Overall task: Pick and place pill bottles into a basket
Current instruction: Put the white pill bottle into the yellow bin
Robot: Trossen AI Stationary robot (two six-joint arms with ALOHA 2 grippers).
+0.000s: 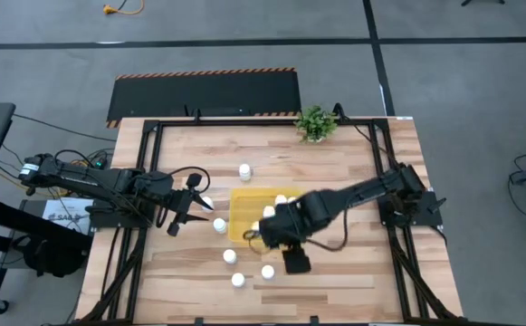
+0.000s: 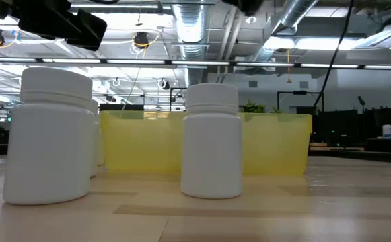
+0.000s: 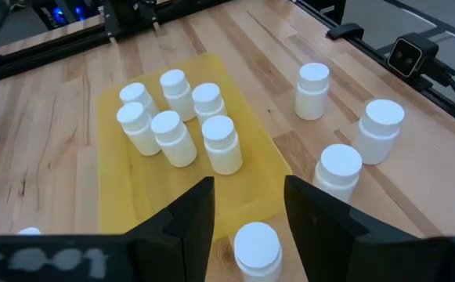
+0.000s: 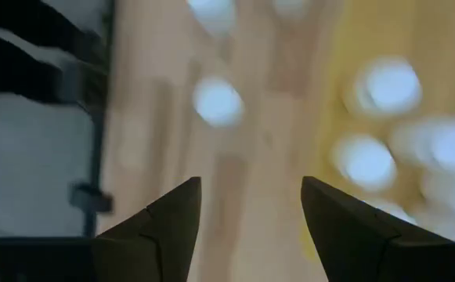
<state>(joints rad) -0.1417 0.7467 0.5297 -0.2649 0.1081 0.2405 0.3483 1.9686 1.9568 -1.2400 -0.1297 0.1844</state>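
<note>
Left wrist view shows the left tool (image 3: 247, 211), fingers apart and empty, above a loose pill bottle (image 3: 257, 249) beside the basket (image 3: 121, 188); a skewed descent could topple it. Right tool (image 4: 250, 215) hangs apart too.

A light wooden table (image 1: 335, 163) with a black frame stands on a grey floor (image 1: 462, 81) crossed by dark lines. At the table's 12 o'clock edge lies a black panel (image 1: 205, 92) with an orange-striped border, and a small green potted plant (image 1: 315, 122) sits toward 1 o'clock. Overhead hang silver ducts (image 2: 192, 27), pipes and round ceiling lamps (image 2: 140, 40).
</note>
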